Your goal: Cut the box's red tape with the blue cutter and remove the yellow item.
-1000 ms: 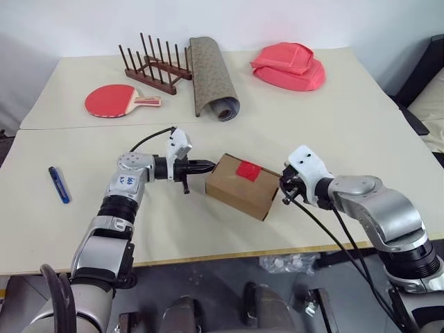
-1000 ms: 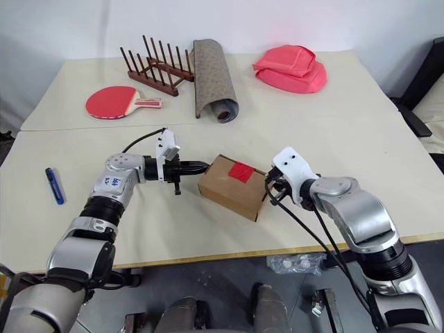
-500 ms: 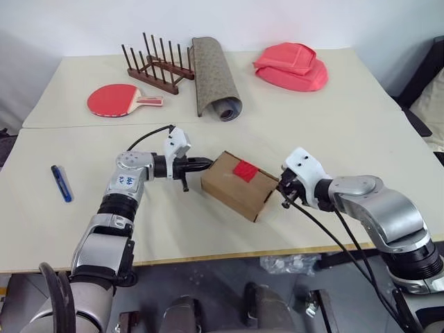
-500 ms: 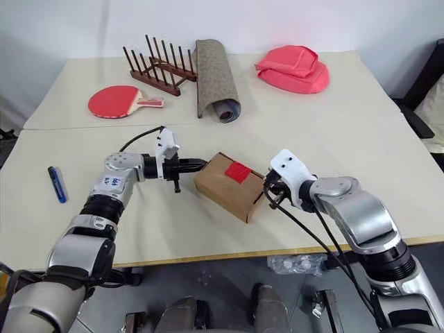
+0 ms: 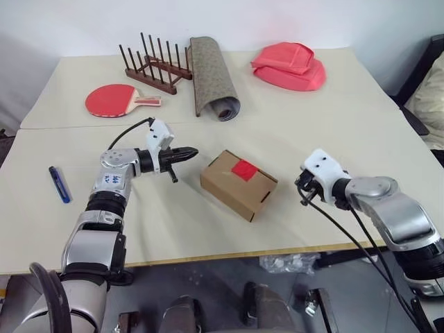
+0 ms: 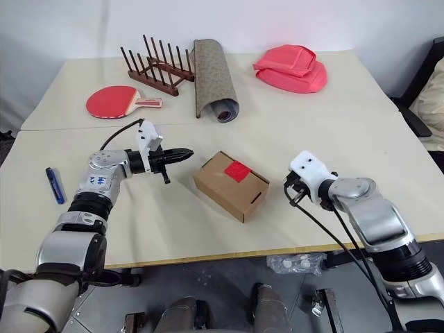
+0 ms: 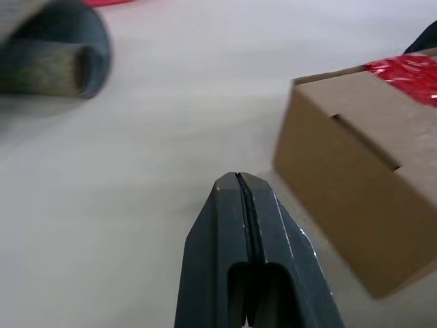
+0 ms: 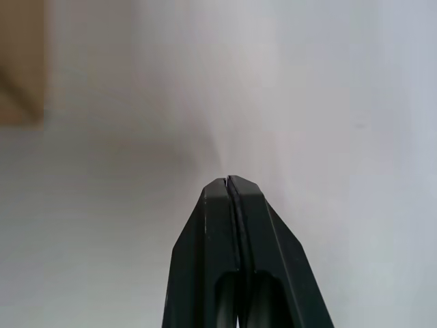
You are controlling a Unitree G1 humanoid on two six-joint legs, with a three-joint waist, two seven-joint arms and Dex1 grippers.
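Both claws have drawn away from the box [image 5: 238,184]. A second ago the left claw [image 5: 193,150] had its closed tips against the box's left end, and the right claw [image 5: 300,191] pressed at its right end. Now each stands apart from it, with bare counter [image 5: 347,139] between. The box itself has turned a little on the counter, with its red tape [image 5: 245,169] patch riding with it.

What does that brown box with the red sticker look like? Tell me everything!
The box is a small brown cardboard carton, shut, lying flat and turned at a slant on the cream table. A bright red tape square sits on its top over the flap seam. One end shows a tucked-in flap with a small slot. Nothing touches it but the table; both grippers are off to its sides.
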